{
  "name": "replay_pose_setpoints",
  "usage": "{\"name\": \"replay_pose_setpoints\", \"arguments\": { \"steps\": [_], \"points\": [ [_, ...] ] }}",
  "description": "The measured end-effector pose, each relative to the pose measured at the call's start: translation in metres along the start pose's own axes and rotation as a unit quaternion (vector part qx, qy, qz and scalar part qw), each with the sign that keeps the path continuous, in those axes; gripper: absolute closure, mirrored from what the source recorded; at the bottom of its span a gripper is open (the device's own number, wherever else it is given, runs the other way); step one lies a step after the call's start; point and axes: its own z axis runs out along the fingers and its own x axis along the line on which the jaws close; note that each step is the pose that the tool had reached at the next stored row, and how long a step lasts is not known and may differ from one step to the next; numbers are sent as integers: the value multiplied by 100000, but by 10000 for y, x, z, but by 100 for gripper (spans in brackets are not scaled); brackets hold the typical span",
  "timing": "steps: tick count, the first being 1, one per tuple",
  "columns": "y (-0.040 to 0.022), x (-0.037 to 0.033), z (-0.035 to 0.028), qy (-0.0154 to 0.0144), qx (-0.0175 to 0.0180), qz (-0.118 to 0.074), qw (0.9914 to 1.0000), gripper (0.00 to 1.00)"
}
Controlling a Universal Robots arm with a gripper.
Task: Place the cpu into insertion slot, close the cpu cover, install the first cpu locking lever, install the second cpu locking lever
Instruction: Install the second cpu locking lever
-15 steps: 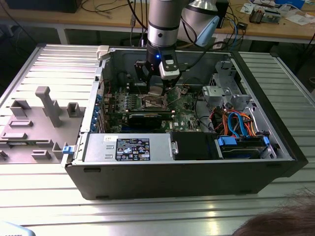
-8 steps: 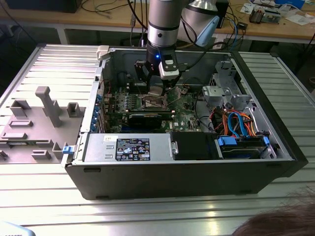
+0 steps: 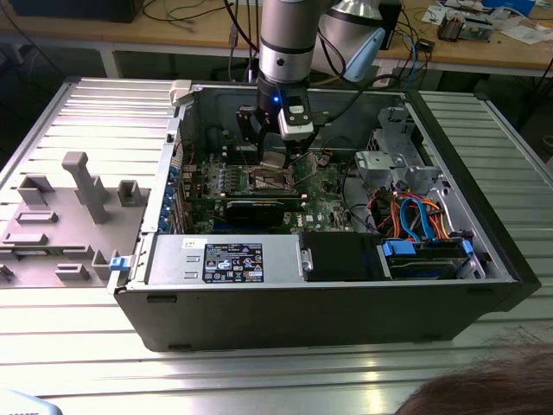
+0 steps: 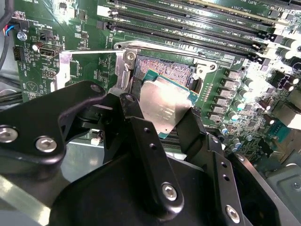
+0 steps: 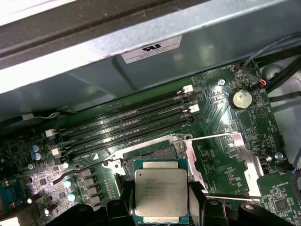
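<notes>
My gripper [image 3: 281,145] is lowered into the open computer case and is shut on the cpu [image 5: 161,192], a flat silver-topped square chip clamped between two black fingers [image 5: 197,200]. In the second wrist view the cpu [image 4: 164,101] hangs tilted just over the insertion slot [image 4: 165,70], whose dark pin field shows past the chip's far edge. I cannot tell whether chip and socket touch. The slot [image 5: 162,153] sits on the green board below the memory slots. The cpu cover [image 5: 214,137], a thin silver frame, lies flipped open beside the slot. A locking lever [image 5: 77,173] sticks out, unlatched.
Long black memory slots [image 5: 127,125] run close behind the socket. A black graphics card [image 3: 255,207] lies in front of it. The power supply [image 3: 225,259], drive bay with orange and blue cables [image 3: 415,216] and the case walls [image 3: 164,173] hem the arm in. Someone's hair [image 3: 484,389] shows at the near corner.
</notes>
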Motion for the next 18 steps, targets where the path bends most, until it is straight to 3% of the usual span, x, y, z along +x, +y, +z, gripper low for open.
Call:
{"name": "replay_pose_setpoints", "arguments": {
  "steps": [13,18],
  "points": [
    [0,1,2,8,-38,1549,99988,45],
    [0,2,10,32,-134,4386,99904,45]
  ]
}}
